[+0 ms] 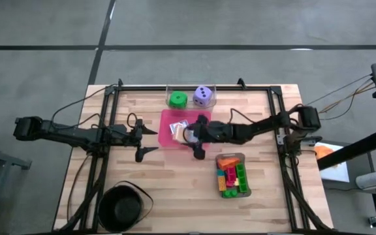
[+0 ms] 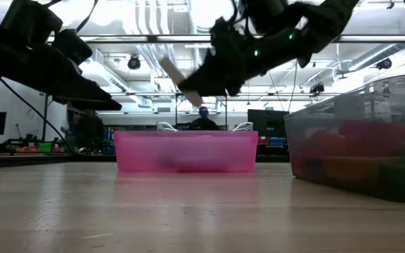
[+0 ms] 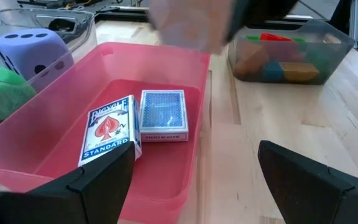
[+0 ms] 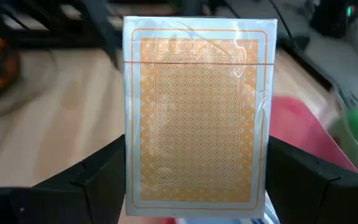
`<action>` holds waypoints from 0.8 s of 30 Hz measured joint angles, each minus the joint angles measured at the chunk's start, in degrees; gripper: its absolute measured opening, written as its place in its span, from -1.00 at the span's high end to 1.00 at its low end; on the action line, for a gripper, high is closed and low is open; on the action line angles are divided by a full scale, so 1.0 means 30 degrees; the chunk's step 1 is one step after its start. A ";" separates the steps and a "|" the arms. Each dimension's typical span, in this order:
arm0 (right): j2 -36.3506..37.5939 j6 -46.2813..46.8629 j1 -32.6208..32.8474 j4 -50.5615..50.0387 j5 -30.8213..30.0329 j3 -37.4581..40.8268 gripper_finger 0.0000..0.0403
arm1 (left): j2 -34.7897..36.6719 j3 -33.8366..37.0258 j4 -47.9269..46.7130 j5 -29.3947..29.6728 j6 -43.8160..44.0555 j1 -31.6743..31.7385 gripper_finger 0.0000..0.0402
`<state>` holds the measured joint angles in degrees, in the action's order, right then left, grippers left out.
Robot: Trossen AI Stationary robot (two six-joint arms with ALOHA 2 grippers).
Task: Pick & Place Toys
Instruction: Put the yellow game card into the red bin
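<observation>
The right gripper [image 1: 198,140] pinches a flat orange-patterned card pack in clear wrap [image 4: 197,112] above the pink plastic tray [image 1: 167,140], where two blue card packs [image 3: 135,124] already lie. The pack seems to hang upright, its long axis vertical. The left gripper [image 1: 150,141] waits with fingers spread beside the tray.

The orange card pack [image 4: 197,112] sits between the right tool's fingertips, its lower edge in view.
</observation>
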<state>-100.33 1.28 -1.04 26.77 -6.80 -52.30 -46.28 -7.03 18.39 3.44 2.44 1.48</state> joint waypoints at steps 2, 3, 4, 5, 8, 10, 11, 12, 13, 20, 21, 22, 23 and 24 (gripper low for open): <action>-0.0007 0.0000 -0.0644 -0.0925 0.0164 -0.0005 -0.49 | 0.0000 0.0000 -0.0007 0.0000 0.0000 0.0000 -0.70; -0.0007 -0.0003 -0.0938 -0.1324 0.0176 0.0003 -0.49 | 0.0000 0.0000 -0.0012 0.0000 0.0000 0.0000 -0.70; -0.0007 0.0000 -0.1248 -0.1666 0.0201 0.0003 -0.49 | 0.0000 0.0000 -0.0017 0.0000 0.0000 0.0000 -0.70; -0.0007 0.0000 -0.1547 -0.2014 0.0239 0.0003 -0.49 | 0.0000 0.0000 -0.0014 0.0000 0.0000 0.0000 -0.70; -0.0133 0.0037 -0.2375 -0.3612 0.0524 -0.0146 -0.49 | 0.0000 0.0000 -0.0014 0.0000 -0.0005 0.0000 -0.70; -0.0298 0.0158 -0.2818 -0.4964 0.0561 -0.0313 -0.49 | 0.0000 0.0000 -0.0021 0.0000 -0.0007 0.0000 -0.70; -0.0379 0.0221 -0.2995 -0.5595 0.0566 -0.0407 -0.49 | 0.0000 0.0000 -0.0014 0.0000 -0.0007 0.0000 -0.70; -0.0445 0.0299 -0.3148 -0.6061 0.0566 -0.0486 -0.49 | 0.0000 0.0000 -0.0014 0.0000 0.0000 0.0000 -0.70; -0.0481 0.0342 -0.3269 -0.6445 0.0566 -0.0543 -0.49 | 0.0000 0.0000 -0.0014 0.0000 -0.0001 0.0000 -0.70; -0.0605 0.0503 -0.3496 -0.7156 0.0596 -0.0602 -0.50 | 0.0000 0.0000 -0.0014 0.0000 -0.0007 0.0000 -0.70; -0.0605 0.0503 -0.3496 -0.7170 0.0596 -0.0602 -0.55 | 0.0000 0.0000 -0.0014 0.0000 -0.0007 0.0000 -0.70; -0.0605 0.0521 -0.3496 -0.7195 0.0596 -0.0602 -0.60 | 0.0000 0.0000 -0.0016 0.0000 -0.0002 0.0000 -0.70; -0.0605 0.0634 -0.3496 -0.7299 0.0610 -0.0602 -0.67 | 0.0000 0.0000 -0.0021 0.0000 -0.0007 0.0000 -0.70; -0.0605 0.0745 -0.3496 -0.7395 0.0624 -0.0602 -0.75 | 0.0000 0.0000 -0.0021 0.0000 -0.0007 0.0000 -0.70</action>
<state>-102.15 3.51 -11.53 4.58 -4.93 -54.11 -46.28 -7.03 18.33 3.44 2.42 1.48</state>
